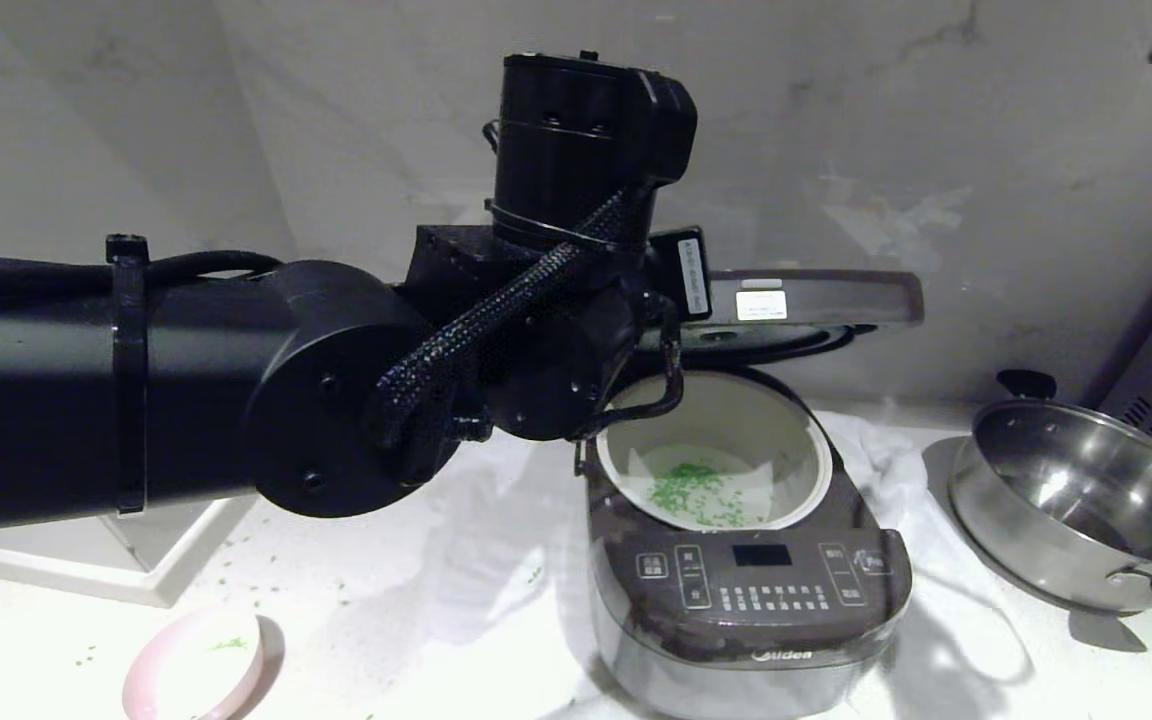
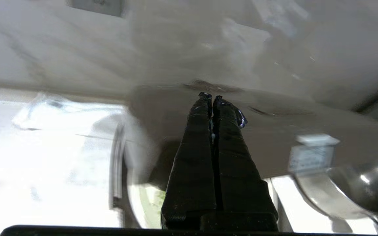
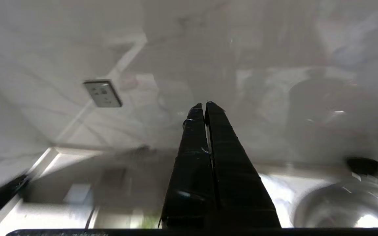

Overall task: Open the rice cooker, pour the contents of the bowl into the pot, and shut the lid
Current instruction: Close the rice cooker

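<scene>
We see a pale, marbled worktop (image 1: pixel 416 600) meeting a grey-white veined wall (image 1: pixel 986 130) at the back; a wall socket plate (image 3: pixel 103 93) shows in the right wrist view. Small green flecks lie scattered over the worktop at the lower left of the head view.

The rice cooker (image 1: pixel 746 590) stands just right of the frame's centre, its button panel and logo facing us and its body running front to back. The lid (image 1: pixel 816 300) is up on its hinge at the back, its dark slab seen nearly edge-on and stretched left to right above the pot, with a white label on the edge toward us. The pot (image 1: pixel 806 440) lies open to the camera, and the contents (image 1: pixel 701 492) sit as a green scatter on its pale bottom.

The bowl (image 1: pixel 198 668) rests at the lower left edge of the frame, well apart from the cooker, mouth up, with only a few green bits inside. A shiny steel pan (image 1: pixel 1076 510) stands at the right, near the cooker.

The left arm crosses the frame from the left, its wrist above the cooker's back left. The left end effector (image 2: pixel 211 97) is clenched on nothing, its tips by the lid's dark surface; we cannot tell if they touch. The right end effector (image 3: pixel 202 105) is also clenched and empty, pointing toward the wall.
</scene>
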`<state>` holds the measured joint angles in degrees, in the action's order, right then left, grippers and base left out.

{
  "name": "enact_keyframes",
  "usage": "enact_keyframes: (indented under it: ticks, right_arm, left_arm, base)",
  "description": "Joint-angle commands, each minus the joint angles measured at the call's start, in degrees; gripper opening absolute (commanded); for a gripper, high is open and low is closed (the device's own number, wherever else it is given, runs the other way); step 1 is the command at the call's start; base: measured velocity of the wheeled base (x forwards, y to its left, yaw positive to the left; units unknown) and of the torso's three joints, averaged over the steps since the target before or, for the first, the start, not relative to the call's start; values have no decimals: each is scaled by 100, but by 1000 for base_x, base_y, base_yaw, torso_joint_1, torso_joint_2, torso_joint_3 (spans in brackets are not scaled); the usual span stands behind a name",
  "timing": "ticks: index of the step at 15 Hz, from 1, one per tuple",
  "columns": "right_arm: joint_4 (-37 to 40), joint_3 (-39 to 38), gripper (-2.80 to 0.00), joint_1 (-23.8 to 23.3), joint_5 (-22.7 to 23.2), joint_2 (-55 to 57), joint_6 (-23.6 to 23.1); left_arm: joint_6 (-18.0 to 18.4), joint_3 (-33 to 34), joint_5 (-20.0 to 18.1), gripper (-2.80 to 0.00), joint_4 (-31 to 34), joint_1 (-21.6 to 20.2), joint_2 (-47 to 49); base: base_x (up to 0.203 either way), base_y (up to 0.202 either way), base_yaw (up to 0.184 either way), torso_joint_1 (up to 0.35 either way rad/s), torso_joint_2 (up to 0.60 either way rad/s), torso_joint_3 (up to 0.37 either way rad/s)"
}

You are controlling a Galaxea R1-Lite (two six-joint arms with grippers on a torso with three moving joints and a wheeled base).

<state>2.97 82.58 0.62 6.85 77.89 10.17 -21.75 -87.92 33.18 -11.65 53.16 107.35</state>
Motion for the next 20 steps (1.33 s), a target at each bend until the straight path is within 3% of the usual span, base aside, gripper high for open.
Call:
enact_keyframes:
  ticks: [1, 6, 11, 20]
  right_arm:
    - [144, 890, -280, 36, 56, 1705, 54]
    - [488, 929, -280, 718, 177, 2258, 738]
    - [500, 6, -280, 1274, 380, 2064, 943]
    - [502, -1249, -280, 1369, 334, 1436, 970]
  left_arm:
    - [-13, 174, 6, -280, -12, -16, -99]
    - [-49, 328, 1, -280, -21, 1, -165]
    - [-58, 409, -5, -280, -21, 10, -181]
    - [-104, 483, -5, -280, 7, 2, -365]
  base:
    - [0, 0, 0, 0, 0, 0]
    - [0, 0, 0, 0, 0, 0]
    - [0, 0, 0, 0, 0, 0]
    - [0, 0, 0, 0, 0, 0]
